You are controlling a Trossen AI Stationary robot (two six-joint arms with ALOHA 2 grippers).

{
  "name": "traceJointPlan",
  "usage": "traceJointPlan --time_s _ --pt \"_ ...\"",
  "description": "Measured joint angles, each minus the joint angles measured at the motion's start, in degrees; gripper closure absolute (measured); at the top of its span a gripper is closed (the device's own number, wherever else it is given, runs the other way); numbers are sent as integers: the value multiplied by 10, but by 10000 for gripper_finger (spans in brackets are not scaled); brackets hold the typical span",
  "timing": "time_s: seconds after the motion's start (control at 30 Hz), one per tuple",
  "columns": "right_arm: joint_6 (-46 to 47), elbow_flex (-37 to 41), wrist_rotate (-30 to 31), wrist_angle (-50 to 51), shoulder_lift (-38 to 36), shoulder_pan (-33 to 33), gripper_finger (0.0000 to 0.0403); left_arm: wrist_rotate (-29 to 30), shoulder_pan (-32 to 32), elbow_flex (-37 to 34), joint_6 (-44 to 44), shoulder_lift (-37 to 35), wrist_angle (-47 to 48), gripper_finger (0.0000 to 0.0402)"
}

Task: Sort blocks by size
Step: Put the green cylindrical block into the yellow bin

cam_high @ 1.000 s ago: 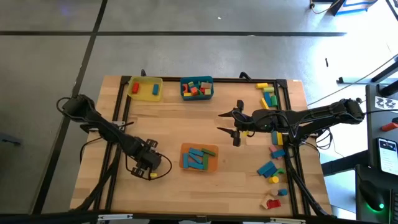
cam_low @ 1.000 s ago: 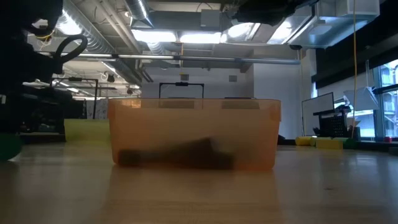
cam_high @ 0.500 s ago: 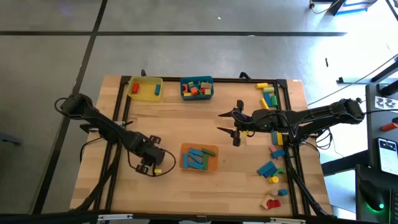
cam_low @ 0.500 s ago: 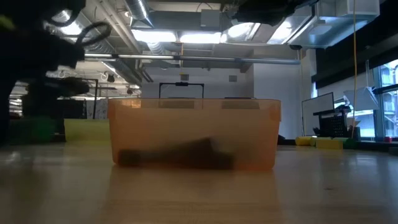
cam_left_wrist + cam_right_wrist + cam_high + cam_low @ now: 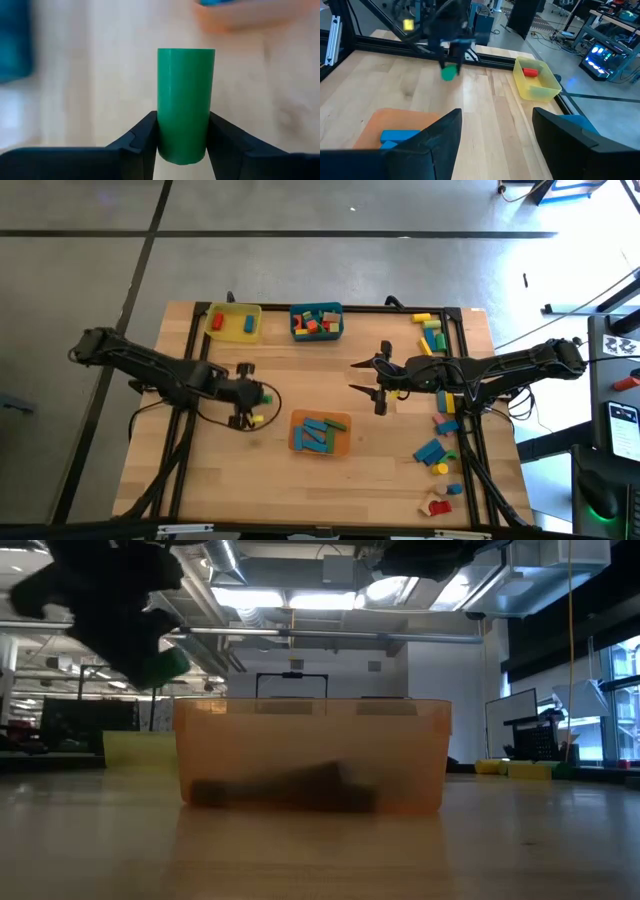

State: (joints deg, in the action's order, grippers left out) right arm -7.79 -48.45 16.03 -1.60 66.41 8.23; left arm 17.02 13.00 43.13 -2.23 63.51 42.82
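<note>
Two arms reach inward over the table. The left gripper (image 5: 182, 137) is clamped on a green cylinder block (image 5: 185, 102), raised above the wood, with the orange bin (image 5: 321, 433) just beyond its fingertips. The right gripper (image 5: 366, 376) hovers with fingers spread and nothing between them, the orange bin near, below its fingertips.

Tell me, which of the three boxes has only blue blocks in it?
None of them; the orange bin, nearest the table's front edge, holds green blocks as well as blue. The yellow bin and teal bin at the back hold other colours.
</note>
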Motion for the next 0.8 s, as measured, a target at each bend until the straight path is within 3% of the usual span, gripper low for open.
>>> traceJointPlan --time_s 0.33,0.8 --pt "0 0 0 0 0 0 162 104 -117 0 39 -82 -21 275" --pt "0 0 0 2 0 0 162 107 -342 -5 79 -86 -127 273"
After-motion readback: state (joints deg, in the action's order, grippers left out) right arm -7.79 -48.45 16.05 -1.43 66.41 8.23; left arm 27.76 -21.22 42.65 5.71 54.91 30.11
